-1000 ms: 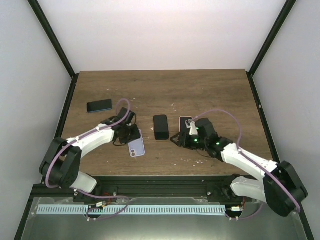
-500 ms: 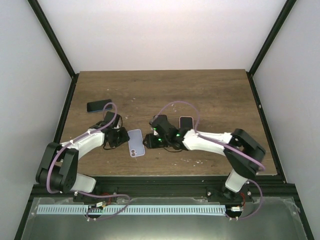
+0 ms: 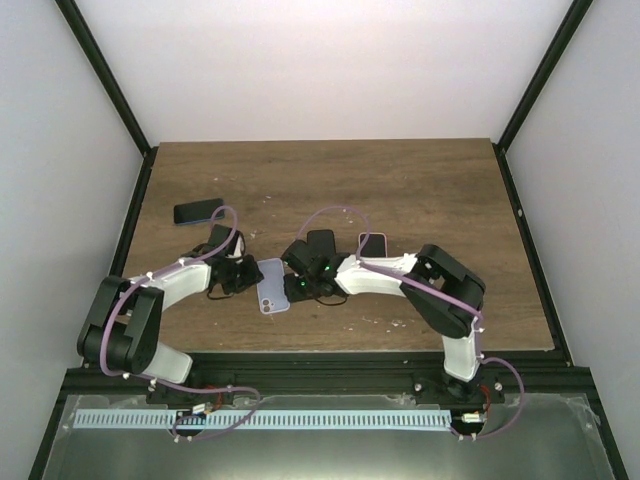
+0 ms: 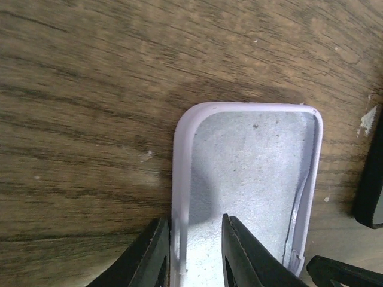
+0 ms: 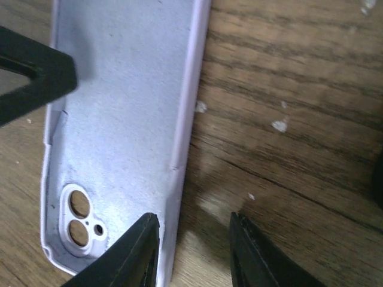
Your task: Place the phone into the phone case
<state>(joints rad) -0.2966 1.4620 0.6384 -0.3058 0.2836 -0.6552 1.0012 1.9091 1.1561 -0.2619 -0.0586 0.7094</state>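
The lavender phone case [image 3: 272, 286] lies hollow side up on the wood, camera holes toward the near end. My left gripper [image 3: 248, 276] is open and straddles its left wall [image 4: 181, 179]: the outer finger [image 4: 157, 251] touches the wall, the inner one stands off it. My right gripper [image 3: 298, 286] is open astride the right wall [image 5: 190, 107], one finger over the case floor, the other over bare wood. The case [image 5: 119, 89] is empty. Three phones lie apart from it: black [image 3: 322, 243], pink-rimmed [image 3: 372, 243], blue-rimmed [image 3: 198, 211]. I cannot tell which fits.
The right arm's forearm [image 3: 380, 272] lies across the table just in front of the black and pink-rimmed phones. Black frame posts [image 3: 135, 215] border the table left and right. White specks dot the wood near the case.
My right arm swung left from the pink-rimmed phone to the case's right edge. My left gripper settled on the case's left wall. Both pairs of jaws narrowed.
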